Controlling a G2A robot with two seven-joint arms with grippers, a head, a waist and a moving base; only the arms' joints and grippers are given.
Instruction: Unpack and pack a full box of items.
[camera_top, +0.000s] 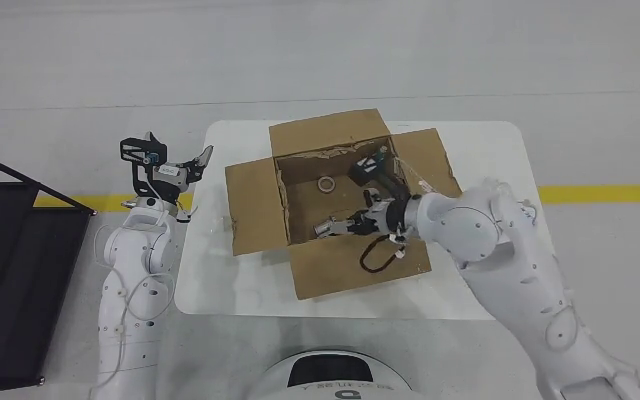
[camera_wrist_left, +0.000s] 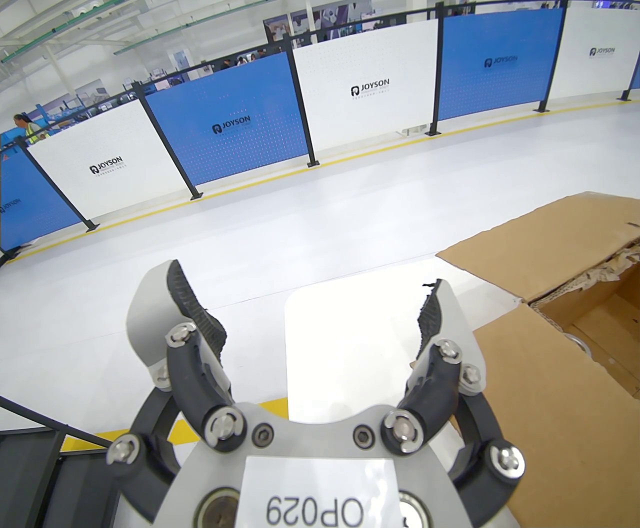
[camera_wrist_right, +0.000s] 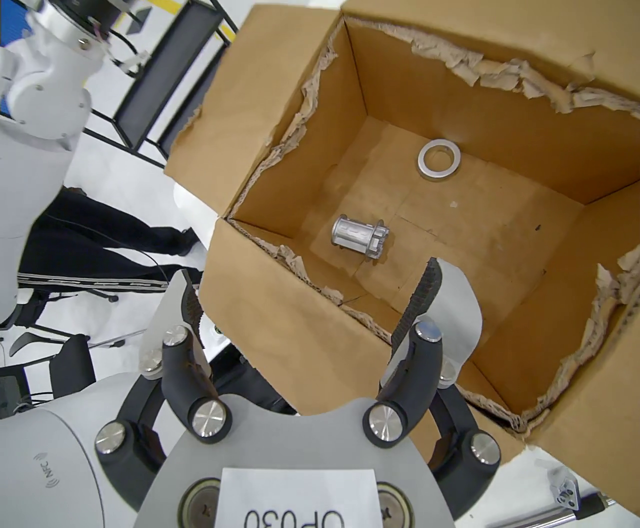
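From above, the right gripper (camera_top: 335, 226), jaws apart and empty, hangs over the open brown cardboard box (camera_top: 335, 268), a flat silver metal ring (camera_top: 326, 186) beyond it. The left wrist view has the left gripper (camera_wrist_left: 305, 285) spread and empty, the box beside it. The right wrist view shows a ribbed silver metal cylinder (camera_wrist_right: 360, 236) ahead of the gripper, also visible from above; best descend straddling its width.

The open, torn-edged cardboard box (camera_wrist_right: 500, 125) sits below the right claw (camera_wrist_right: 310, 275). Inside, a metal cylinder (camera_wrist_right: 359, 236) lies sideways just ahead, a silver ring (camera_wrist_right: 439, 159) flat beyond.
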